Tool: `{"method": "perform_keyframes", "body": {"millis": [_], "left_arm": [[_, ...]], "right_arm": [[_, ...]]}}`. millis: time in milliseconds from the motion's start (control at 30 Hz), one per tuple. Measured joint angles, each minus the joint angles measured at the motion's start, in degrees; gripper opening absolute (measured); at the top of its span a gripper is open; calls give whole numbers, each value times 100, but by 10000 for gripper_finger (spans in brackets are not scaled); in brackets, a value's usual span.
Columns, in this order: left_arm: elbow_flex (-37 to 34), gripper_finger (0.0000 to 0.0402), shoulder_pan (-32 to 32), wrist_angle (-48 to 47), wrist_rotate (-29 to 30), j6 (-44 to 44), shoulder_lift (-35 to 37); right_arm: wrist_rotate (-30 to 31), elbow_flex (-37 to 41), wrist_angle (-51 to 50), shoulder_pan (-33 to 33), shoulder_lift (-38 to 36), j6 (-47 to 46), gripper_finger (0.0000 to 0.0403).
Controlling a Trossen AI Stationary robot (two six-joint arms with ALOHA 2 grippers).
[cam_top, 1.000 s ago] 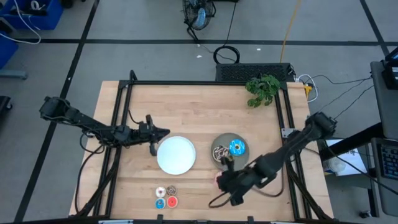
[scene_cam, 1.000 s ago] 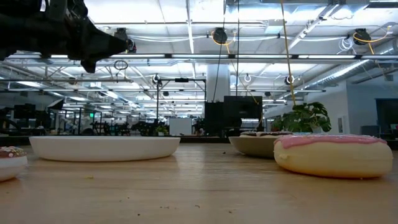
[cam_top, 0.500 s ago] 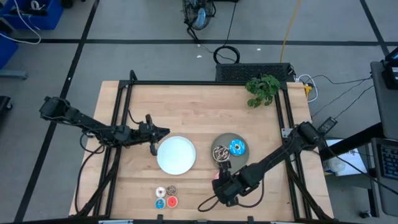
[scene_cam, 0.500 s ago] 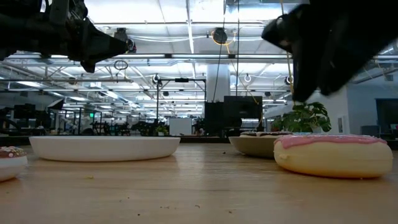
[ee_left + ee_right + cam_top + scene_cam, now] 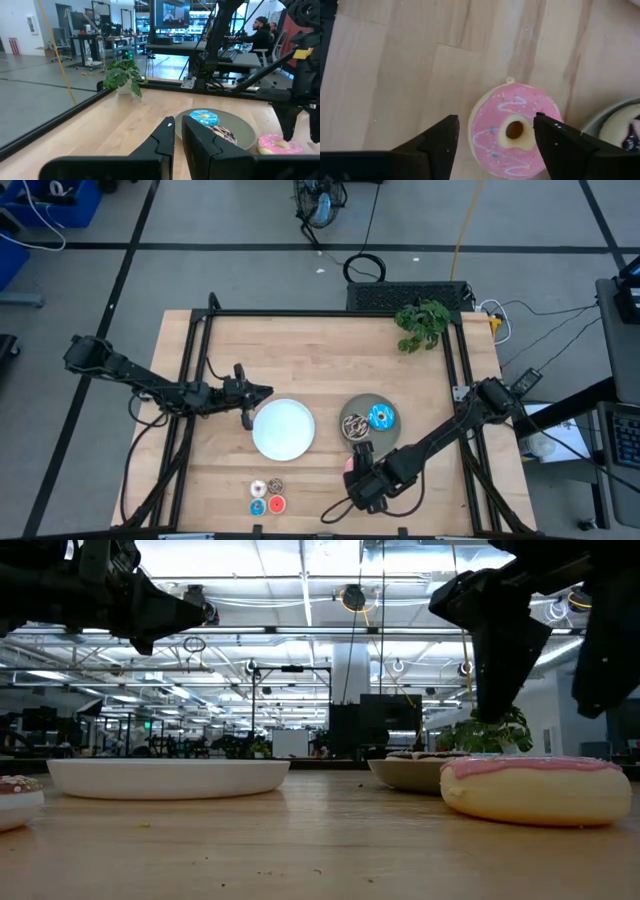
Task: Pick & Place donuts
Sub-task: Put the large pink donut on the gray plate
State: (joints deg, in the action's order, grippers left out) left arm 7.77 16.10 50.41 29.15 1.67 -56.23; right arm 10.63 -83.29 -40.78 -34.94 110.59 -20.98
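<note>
The right tool [image 5: 492, 137] has swung over the pink donut [image 5: 515, 132], seemingly opened.

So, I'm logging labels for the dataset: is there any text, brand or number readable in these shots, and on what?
None can be read.
Pink donut, blue sprinkled donut, white plate and grey-green plate: no print.
Screen in the room behind: shows a picture, any text too small to read.
</note>
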Motion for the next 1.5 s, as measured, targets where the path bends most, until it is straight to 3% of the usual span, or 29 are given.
{"method": "perform_keyframes", "body": {"millis": [600,733,900,1000,1167,1333,1500], "left_arm": [[0,42,0,-7,-2,11,0],[0,42,0,-7,-2,11,0],[0,42,0,-7,-2,11,0],[0,42,0,-4,-3,11,0],[0,42,0,-17,-4,9,2],[0,42,0,-39,-4,3,2],[0,42,0,-39,-4,-2,2]], "right_arm": [[-162,1439,1513,76,-36,-94,196],[-189,1495,1649,76,-33,-122,153],[-280,1513,1610,86,-159,38,57],[-337,1542,1451,71,-447,288,13],[-118,1433,1234,22,-1186,370,24],[176,1410,1016,-34,-2034,387,8],[425,1401,214,-36,-2687,-25,8]]}}
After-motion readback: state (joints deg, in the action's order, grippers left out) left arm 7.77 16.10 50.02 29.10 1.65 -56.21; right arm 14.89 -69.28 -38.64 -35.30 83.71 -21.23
